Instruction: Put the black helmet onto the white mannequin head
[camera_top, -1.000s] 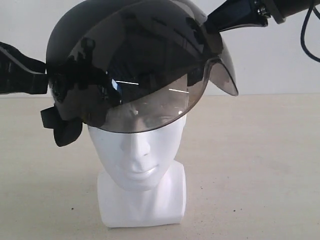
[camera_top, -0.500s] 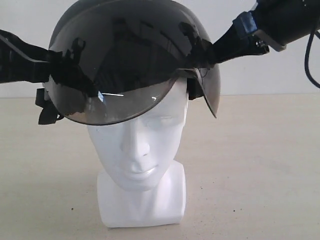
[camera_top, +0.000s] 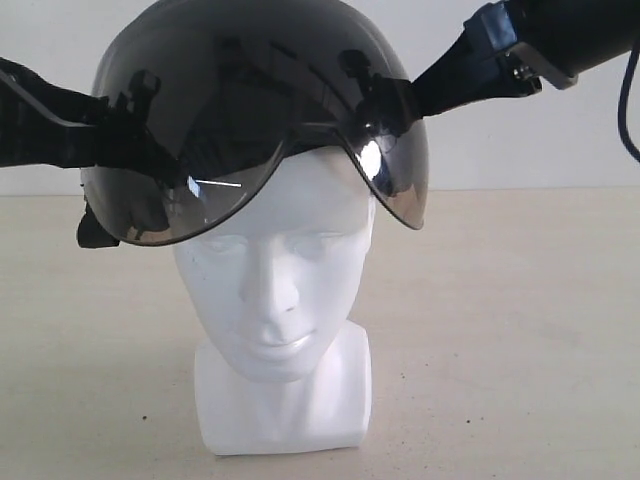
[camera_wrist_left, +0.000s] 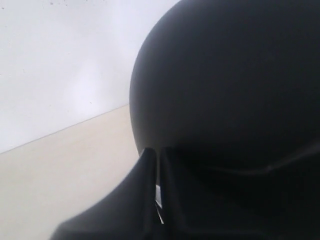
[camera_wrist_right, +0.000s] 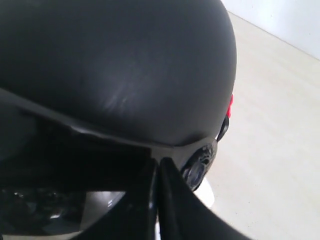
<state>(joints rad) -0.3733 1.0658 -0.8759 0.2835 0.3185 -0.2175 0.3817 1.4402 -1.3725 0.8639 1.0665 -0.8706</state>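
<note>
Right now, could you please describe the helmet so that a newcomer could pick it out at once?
On the beige table stands a white head, facing the camera. The helmet is over its crown. Unlike the white head, it is a black dome with a smoky, see-through visor across the front.

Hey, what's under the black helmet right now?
The white mannequin head stands under the black helmet; its face, neck and base show, brow partly through the tinted visor. Its crown is covered, so contact there cannot be seen.

Black left pincer (camera_wrist_left: 156, 155) and right pincer (camera_wrist_right: 158, 162); a dark cable (camera_top: 627, 110) runs by the right arm (camera_top: 570, 25).
</note>
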